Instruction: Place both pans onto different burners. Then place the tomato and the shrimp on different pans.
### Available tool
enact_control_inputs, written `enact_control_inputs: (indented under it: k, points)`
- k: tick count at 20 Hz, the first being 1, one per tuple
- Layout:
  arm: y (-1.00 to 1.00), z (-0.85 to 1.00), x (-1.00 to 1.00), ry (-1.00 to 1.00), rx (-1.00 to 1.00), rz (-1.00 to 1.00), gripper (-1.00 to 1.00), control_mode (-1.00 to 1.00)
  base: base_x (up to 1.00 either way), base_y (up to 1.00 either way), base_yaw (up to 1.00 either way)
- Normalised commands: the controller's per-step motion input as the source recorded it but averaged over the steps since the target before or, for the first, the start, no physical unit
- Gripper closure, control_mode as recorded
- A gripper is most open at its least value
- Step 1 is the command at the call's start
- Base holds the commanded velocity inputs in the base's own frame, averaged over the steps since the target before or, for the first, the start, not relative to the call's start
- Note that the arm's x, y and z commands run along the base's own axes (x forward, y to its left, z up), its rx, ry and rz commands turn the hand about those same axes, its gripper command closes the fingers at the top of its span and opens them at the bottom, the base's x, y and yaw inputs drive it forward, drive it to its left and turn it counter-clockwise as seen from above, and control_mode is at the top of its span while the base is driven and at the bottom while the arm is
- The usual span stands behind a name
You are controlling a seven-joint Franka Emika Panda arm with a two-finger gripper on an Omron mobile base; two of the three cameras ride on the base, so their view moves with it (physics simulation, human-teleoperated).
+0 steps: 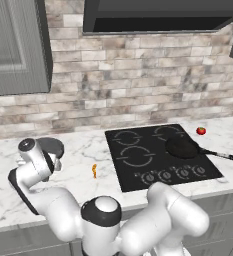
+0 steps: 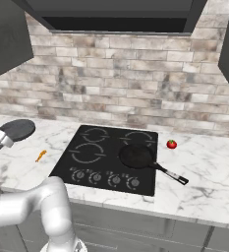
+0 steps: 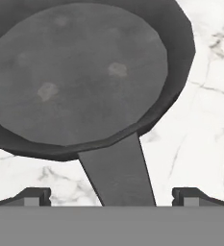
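Gripper (image 3: 111,196) spread wide astride grey skillet (image 3: 80,72) handle, skillet on counter (image 1: 78,172) left of cooktop (image 1: 160,155), shrimp (image 1: 94,170) between them, black pan (image 1: 182,147) on cooktop's front right burner, tomato (image 1: 201,131) just right of cooktop

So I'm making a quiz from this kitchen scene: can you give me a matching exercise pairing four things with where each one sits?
Things:
1. black pan
2. grey skillet
3. tomato
4. shrimp

Places:
a. on the counter right of the cooktop
b. on a right-hand burner
c. on the counter just left of the cooktop
d. at the counter's far left, handle between the open gripper fingertips

Pairs: 1-b, 2-d, 3-a, 4-c
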Motion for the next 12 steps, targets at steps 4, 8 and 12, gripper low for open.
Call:
enact_control_inputs:
  k: [4, 8, 12]
  points:
    - [0.13, -0.16, 0.18, 0.0, 0.0, 0.0, -1.0, -1.0, 0.0, 0.0, 0.0]
    - [0.11, -0.17, 0.2, 0.0, 0.0, 0.0, -1.0, -1.0, 0.0, 0.0, 0.0]
    - [0.14, -0.19, 0.23, 0.0, 0.0, 0.0, -1.0, -1.0, 0.0, 0.0, 0.0]
